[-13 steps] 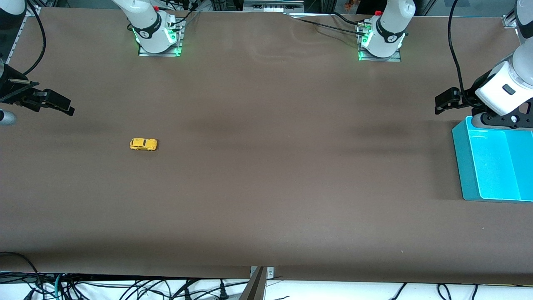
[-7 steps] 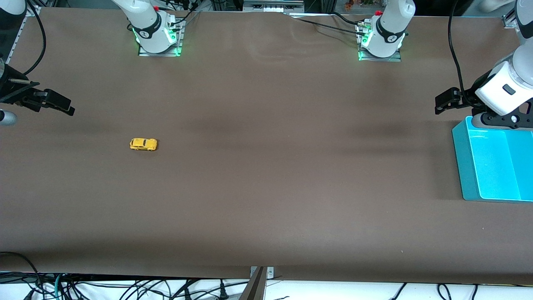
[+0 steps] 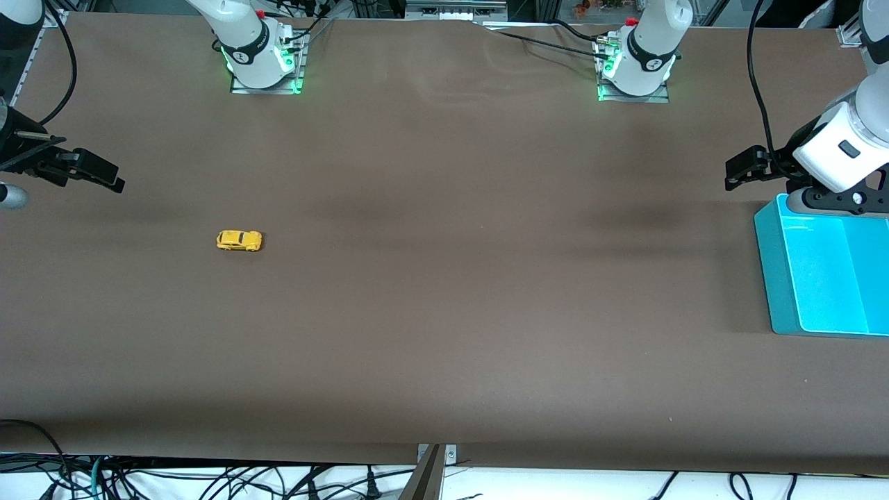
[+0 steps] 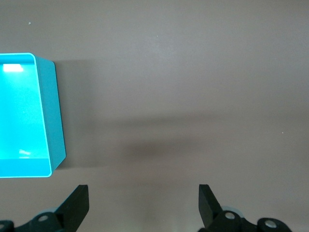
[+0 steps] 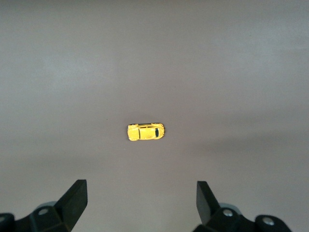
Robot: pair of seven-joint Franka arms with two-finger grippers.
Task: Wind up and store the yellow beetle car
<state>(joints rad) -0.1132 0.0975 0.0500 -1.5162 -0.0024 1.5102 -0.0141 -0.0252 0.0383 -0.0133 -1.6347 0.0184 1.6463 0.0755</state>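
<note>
Brown matte covering runs the whole length of the tabletop (image 3: 444, 292), and on it I see the tiny bright yellow beetle-shaped toy car (image 3: 239, 240) standing on its wheels, toward the right arm's end. My right hand (image 3: 104, 177) hangs in the air over the tabletop's edge at that end, its two black fingers (image 5: 72, 200) spread wide with nothing between them. In the right wrist view the toy car (image 5: 146, 131) sits out ahead of those fingers, centred between them but well apart from them, side-on to the hand.

My left hand (image 3: 743, 170) hangs over the other end of the tabletop, also spread wide and holding nothing; its black fingers (image 4: 77, 205) frame bare brown surface. Just beside this hand, partly under its wrist, lies the turquoise rectangular plastic bin (image 3: 771, 278), open at the top, with one end (image 4: 46, 111) showing in the left wrist view. The car is well apart from the bin.
</note>
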